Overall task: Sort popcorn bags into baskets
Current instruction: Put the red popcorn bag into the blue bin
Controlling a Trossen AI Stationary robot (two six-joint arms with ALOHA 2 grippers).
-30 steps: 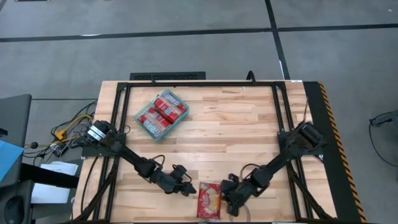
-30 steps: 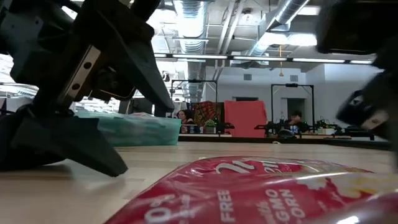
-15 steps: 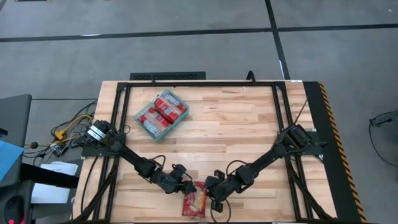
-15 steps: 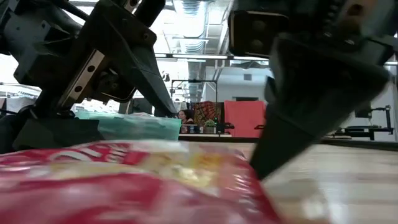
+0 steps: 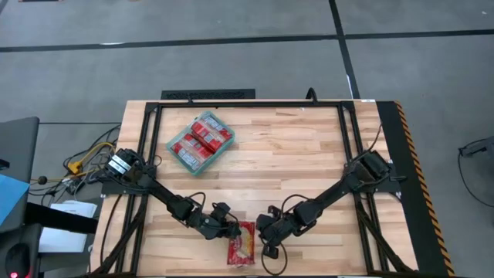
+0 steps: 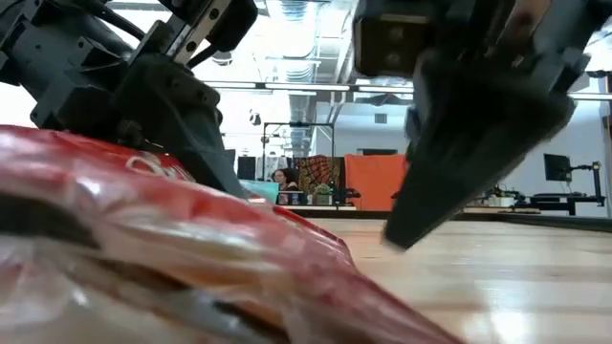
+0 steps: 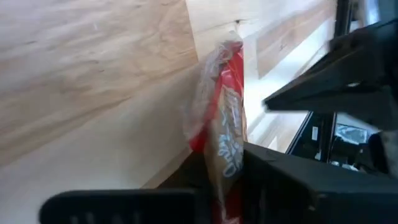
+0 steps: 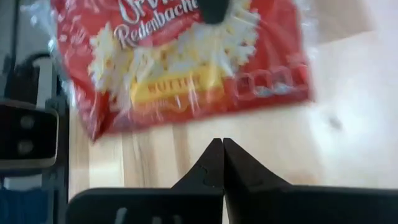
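Note:
One red popcorn bag (image 5: 241, 245) lies near the table's front edge, between my two grippers. My left gripper (image 5: 231, 229) is at its left edge and shut on it. My right gripper (image 5: 265, 234) stands shut just off the bag's right edge; in the right wrist view a strip of bare wood separates its fingertips (image 8: 222, 144) from the bag (image 8: 180, 62). Far back on the left, the teal basket (image 5: 176, 143) holds several red bags (image 5: 204, 139). My left gripper pinches the bag's left long edge (image 7: 227, 158) between its two fingers, reaching in low from the table's left. That side of the bag is raised and stands up past the fingers. The bag slopes down toward its right side (image 6: 316, 258), which stays on the wood.
A black frame (image 5: 247, 103) runs around the table top, and its rails pass close to both arms. Open wood lies between the basket and the bag. Beyond the table, the low view shows a room with equipment and seated people.
My right gripper has moved toward the table's left with shut fingers, sliding the bag along the wood to my left gripper. My left gripper has shut on the bag's left edge. That edge now stands raised, where the bag lay flat before.

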